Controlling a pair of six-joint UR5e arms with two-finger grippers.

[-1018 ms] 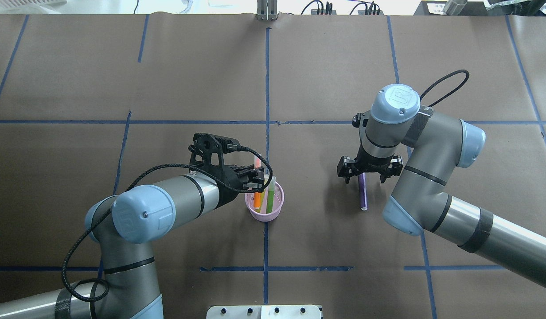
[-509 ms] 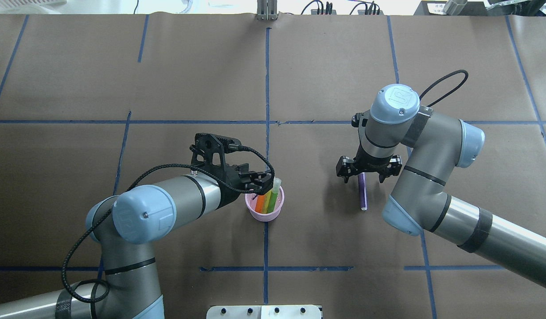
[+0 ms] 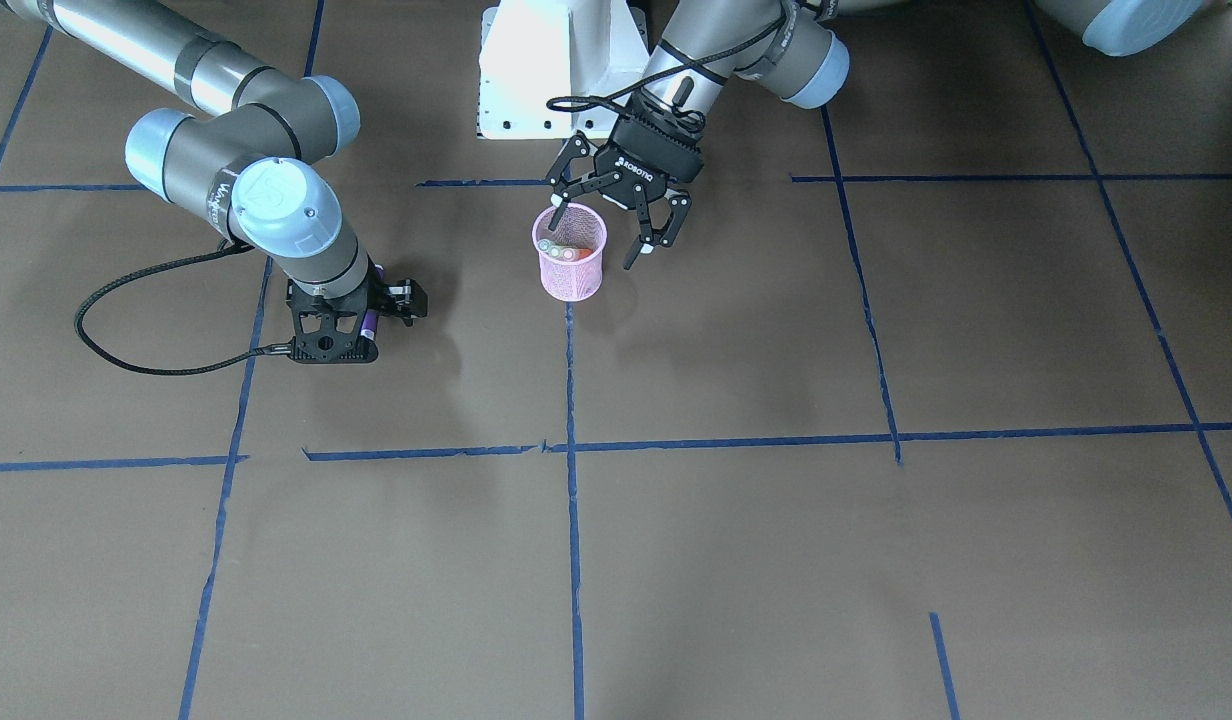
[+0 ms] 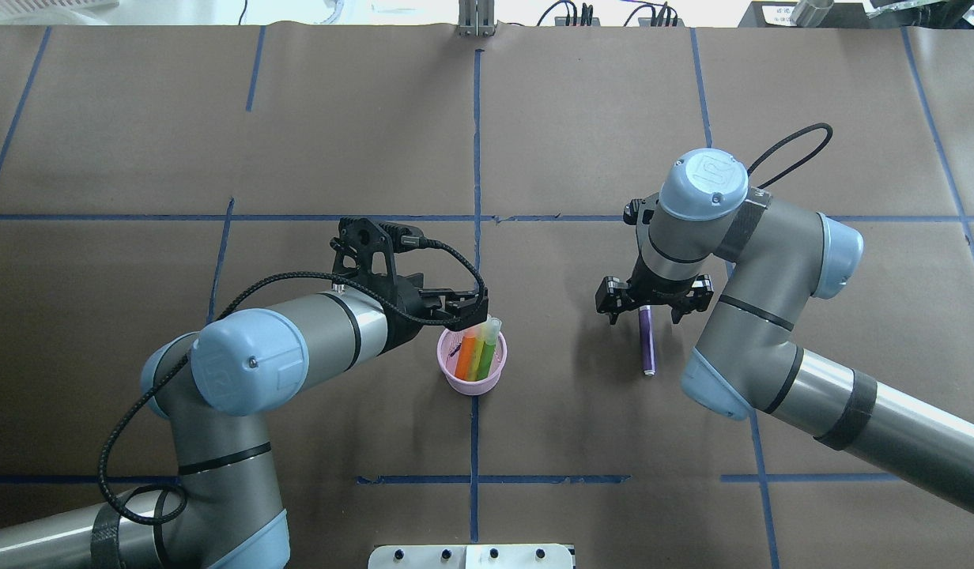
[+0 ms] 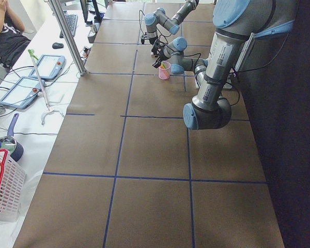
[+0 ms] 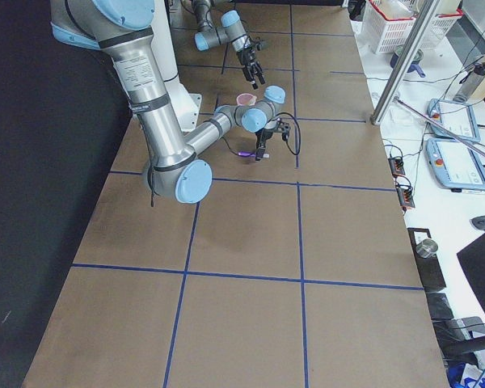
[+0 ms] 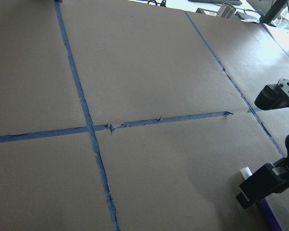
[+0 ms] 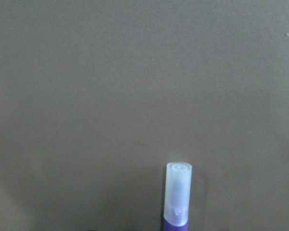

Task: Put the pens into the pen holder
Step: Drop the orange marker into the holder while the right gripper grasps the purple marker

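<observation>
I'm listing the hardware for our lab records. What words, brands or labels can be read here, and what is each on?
"ROBOTIQ": white print on the black body of the left hand.
"UR" logo: on the right arm's blue joint cap.
Lettering along the right arm's grey link: too blurred to read.
Print on the left arm's grey tube: too small to read.

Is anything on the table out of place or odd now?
Only the purple pen is out of place: it lies flat on the table, apart from the pen holder, where the orange pen and green pen lean.
</observation>
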